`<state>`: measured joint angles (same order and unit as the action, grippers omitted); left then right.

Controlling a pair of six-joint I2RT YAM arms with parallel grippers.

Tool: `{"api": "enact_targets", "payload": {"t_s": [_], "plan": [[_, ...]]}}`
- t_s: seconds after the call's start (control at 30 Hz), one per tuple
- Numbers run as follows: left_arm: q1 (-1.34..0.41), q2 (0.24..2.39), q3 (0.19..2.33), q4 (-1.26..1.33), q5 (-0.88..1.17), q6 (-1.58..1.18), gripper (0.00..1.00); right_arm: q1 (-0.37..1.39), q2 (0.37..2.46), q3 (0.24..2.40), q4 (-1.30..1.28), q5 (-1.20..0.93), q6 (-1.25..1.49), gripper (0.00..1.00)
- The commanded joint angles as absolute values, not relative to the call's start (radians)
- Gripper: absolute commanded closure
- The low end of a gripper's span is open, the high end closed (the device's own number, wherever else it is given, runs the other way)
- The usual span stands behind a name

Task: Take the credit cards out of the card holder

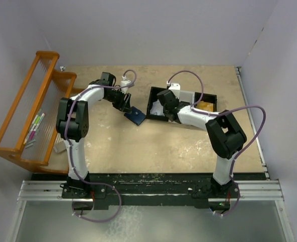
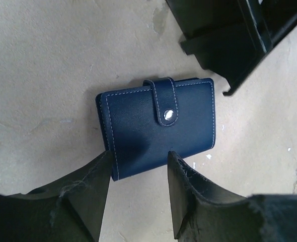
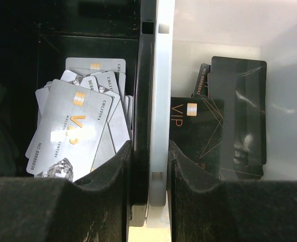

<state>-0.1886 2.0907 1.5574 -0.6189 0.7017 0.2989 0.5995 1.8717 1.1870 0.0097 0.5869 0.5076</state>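
Tan, scuffed desk (image 1: 153,146), white walls on three sides. An orange wooden rack (image 1: 47,54) sits at the far left, out of play.

Card holder (image 1: 136,115): lies flat near mid-desk, just left of the black tray (image 1: 152,101). Wrist view shows it closed, strap (image 2: 164,101) snapped down over the front face, no cards showing.

Left claw (image 2: 138,161): half open, fingers apart, straddling the holder's near edge and gripping nothing. Cannot tell whether the tips touch the leather. Judgement: it is lined up to pinch that edge, so the holder can be pinned or lifted while the snap is worked.

Right claw (image 3: 149,151): narrow, one finger against each face of the tray's divider wall (image 3: 156,75), apparently clamped on it. Silver cards (image 3: 80,128) are fanned on one side of the wall, black cards (image 3: 229,121) stacked on the other. Judgement: this grip moves the tray across the desk.

Step in hand: securing the holder. The strap must open before any card comes out. Risk: smooth leather sliding on the desk under a one-sided pinch.
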Motion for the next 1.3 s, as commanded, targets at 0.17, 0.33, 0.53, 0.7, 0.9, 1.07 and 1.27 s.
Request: {"api": "enact_targets", "payload": {"t_s": [0.17,0.33,0.53,0.7,0.9,1.07,1.27], "plan": [[-0.187,2.142,1.568,-0.607,0.724,0.345,0.53,0.66,1.748,1.112,0.015,0.581,0.591,0.82],[-0.187,2.138,1.556,-0.607,0.726,0.354,0.56,0.682,1.738,1.085,0.037,0.524,0.591,0.84],[-0.177,2.091,1.515,-0.617,0.703,0.412,0.68,0.731,1.748,1.093,0.035,0.5,0.61,0.86],[-0.166,2.091,1.537,-0.724,0.731,0.451,0.97,0.768,1.741,1.091,0.027,0.484,0.637,0.86],[-0.128,2.032,1.497,-0.85,0.75,0.503,1.0,0.792,1.736,1.075,0.009,0.481,0.694,0.87],[-0.123,1.916,1.416,-0.954,0.743,0.584,1.0,0.799,1.745,1.068,0.009,0.485,0.724,0.87],[-0.123,1.767,1.343,-1.047,0.714,0.65,1.0,0.802,1.766,1.095,0.032,0.457,0.74,0.81]]}}
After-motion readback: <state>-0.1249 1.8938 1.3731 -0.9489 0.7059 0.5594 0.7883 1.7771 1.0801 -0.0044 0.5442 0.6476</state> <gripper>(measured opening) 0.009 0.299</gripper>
